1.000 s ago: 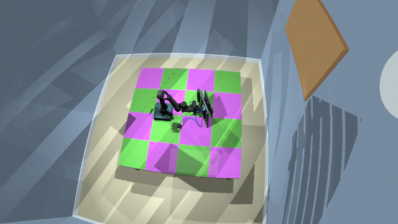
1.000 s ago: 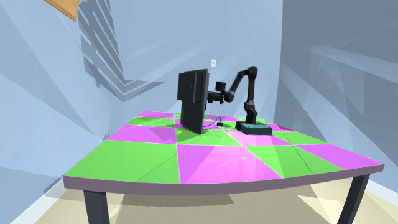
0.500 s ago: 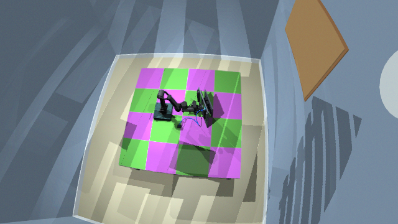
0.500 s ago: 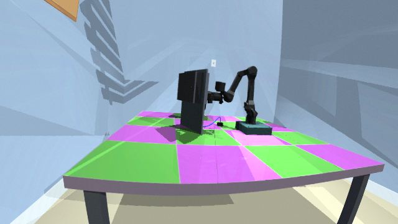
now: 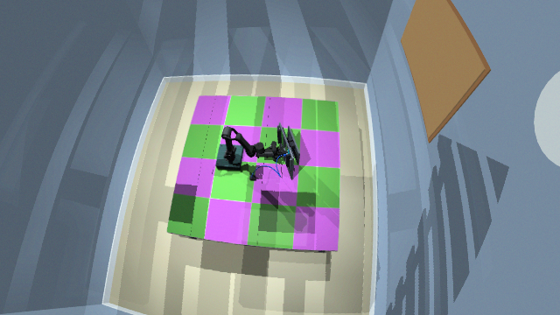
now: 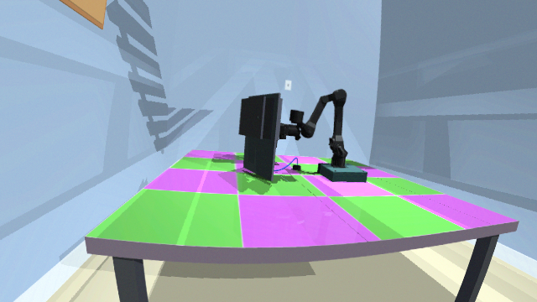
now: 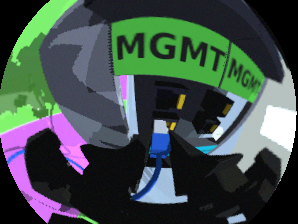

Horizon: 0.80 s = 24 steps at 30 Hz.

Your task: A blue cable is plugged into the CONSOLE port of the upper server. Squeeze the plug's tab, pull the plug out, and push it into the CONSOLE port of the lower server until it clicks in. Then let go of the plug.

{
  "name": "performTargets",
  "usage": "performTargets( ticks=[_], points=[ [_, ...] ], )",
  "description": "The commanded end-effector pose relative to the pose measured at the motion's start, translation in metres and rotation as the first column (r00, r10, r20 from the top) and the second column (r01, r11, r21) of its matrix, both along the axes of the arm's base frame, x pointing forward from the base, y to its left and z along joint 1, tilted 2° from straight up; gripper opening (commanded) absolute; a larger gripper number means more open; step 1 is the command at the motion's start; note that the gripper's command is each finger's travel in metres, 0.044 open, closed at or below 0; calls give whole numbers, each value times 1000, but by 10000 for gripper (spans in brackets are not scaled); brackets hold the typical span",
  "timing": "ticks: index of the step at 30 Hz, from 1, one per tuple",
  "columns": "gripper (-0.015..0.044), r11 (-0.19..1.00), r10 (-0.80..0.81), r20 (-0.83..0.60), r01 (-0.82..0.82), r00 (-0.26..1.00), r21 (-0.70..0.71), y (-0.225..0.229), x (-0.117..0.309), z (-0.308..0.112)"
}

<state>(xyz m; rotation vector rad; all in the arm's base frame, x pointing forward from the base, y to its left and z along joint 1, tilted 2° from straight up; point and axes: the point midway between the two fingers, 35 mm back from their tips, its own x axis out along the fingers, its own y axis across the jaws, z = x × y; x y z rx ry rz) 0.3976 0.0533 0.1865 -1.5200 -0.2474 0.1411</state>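
On the desk (image 5: 229,219) (image 6: 285,222) I see the black server rack (image 5: 292,168) (image 6: 260,155) upright, my arm (image 5: 245,144) (image 6: 339,113) reaching its front. My claw (image 5: 285,154) (image 6: 282,131) (image 7: 160,131) is clamped on the blue plug (image 7: 160,144) — just below two yellow-marked ports (image 7: 167,99), though whether it's seated I can't tell.

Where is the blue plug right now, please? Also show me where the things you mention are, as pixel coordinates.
In the wrist view, the blue plug (image 7: 160,144) sits between the gripper's fingertips, just below the yellow-marked ports, near centre.

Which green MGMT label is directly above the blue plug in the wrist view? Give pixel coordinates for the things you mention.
The left, larger-looking green MGMT label (image 7: 170,47): the blue plug (image 7: 160,144) shows below it. The right MGMT label (image 7: 243,76) sits off-side.
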Motion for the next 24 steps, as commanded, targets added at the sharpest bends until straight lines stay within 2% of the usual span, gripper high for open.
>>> performTargets(
  ticks=[1,23,24],
  points=[
    [0,1000,-2,7,2,1000,2,0,2,2],
    [0,1000,-2,8,2,1000,3,2,5,2],
    [26,1000,-1,1,1,1000,1,2,3,0]
  ],
)
